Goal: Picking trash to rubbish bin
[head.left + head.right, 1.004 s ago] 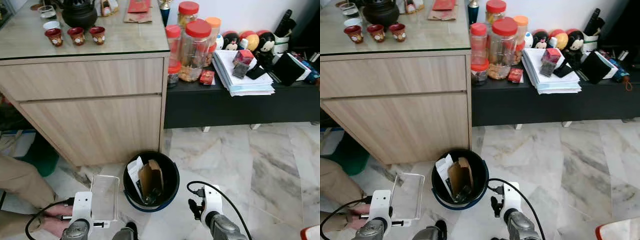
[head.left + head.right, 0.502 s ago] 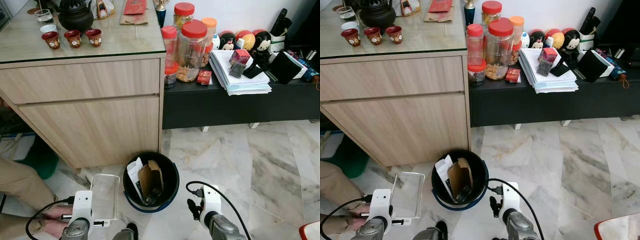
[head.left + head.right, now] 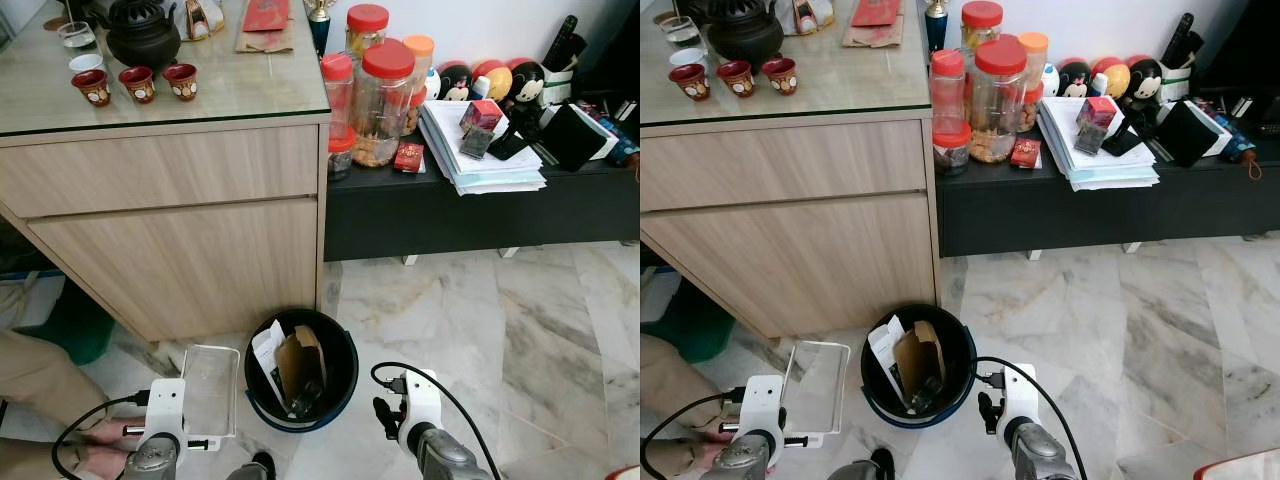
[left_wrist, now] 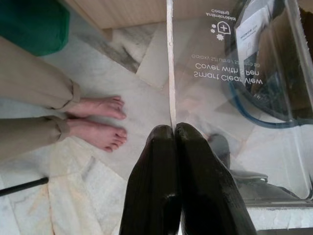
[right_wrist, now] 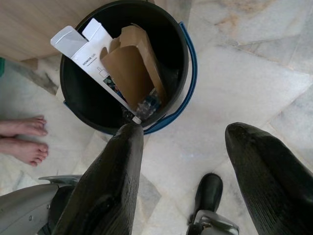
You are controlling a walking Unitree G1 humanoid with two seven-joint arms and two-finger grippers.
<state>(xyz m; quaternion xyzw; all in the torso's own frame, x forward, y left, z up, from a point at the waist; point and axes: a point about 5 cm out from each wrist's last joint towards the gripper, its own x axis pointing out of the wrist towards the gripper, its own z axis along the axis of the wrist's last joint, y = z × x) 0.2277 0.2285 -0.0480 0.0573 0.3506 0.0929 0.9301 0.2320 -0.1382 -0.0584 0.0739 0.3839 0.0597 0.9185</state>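
- While the left pincer (image 3: 190, 440) grips a clear plastic package (image 3: 210, 388), the black bin (image 3: 345, 375) sits just right of it.
- Left wrist: fingers (image 4: 161, 196) pressed together on the package's edge; bare feet (image 4: 100, 120) nearby.
- Right wrist: right pincer (image 5: 188, 171) spread apart above marble floor (image 5: 234, 88), bin with cardboard (image 5: 129, 68) beyond.

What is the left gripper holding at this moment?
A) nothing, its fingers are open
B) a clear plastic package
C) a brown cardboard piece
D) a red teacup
B: in the left wrist view the left gripper has its two black fingers closed on the edge of the clear plastic package, beside the black rubbish bin, which already holds cardboard.
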